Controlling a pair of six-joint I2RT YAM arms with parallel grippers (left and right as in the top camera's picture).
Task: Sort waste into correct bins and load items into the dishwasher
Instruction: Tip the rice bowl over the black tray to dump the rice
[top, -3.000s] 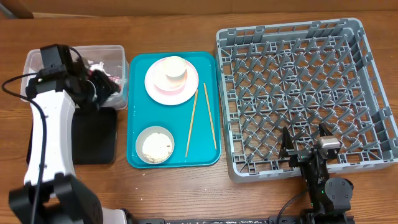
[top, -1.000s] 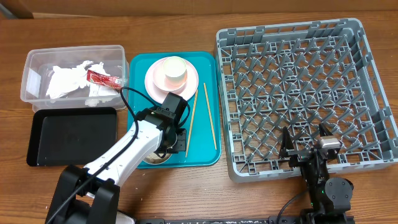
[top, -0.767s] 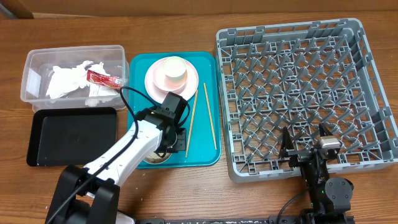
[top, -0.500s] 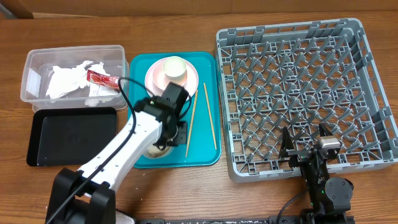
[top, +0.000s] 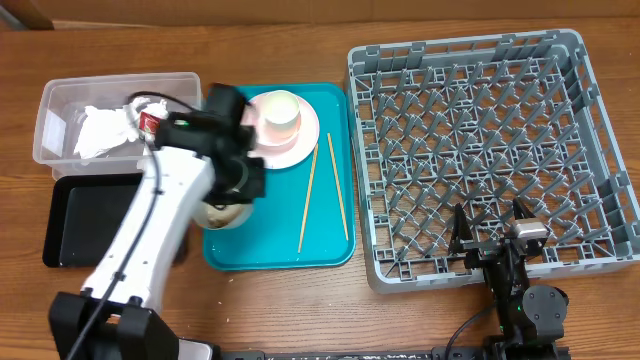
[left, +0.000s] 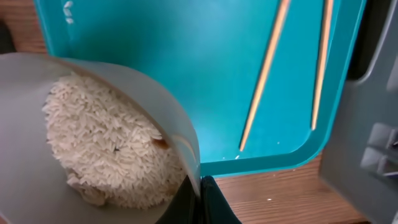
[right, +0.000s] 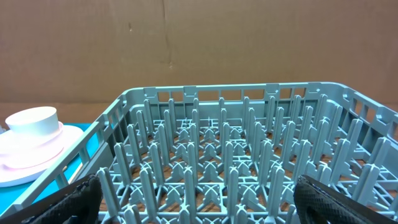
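Observation:
My left gripper is shut on the rim of the bowl, which holds white rice. It holds the bowl above the left edge of the teal tray. In the left wrist view the fingers pinch the bowl's rim and the rice fills the bowl. Two chopsticks lie on the tray. A pale cup or bowl stands on the pink plate. My right gripper is open and empty at the front edge of the grey dish rack.
The clear tub at the back left holds white napkins and a red packet. The black tray lies in front of it, partly under my left arm. The right wrist view shows rack pegs and the plate.
My left gripper has lifted the rice bowl off the teal tray and carried it left, toward the tub and black tray. The right arm has not moved.

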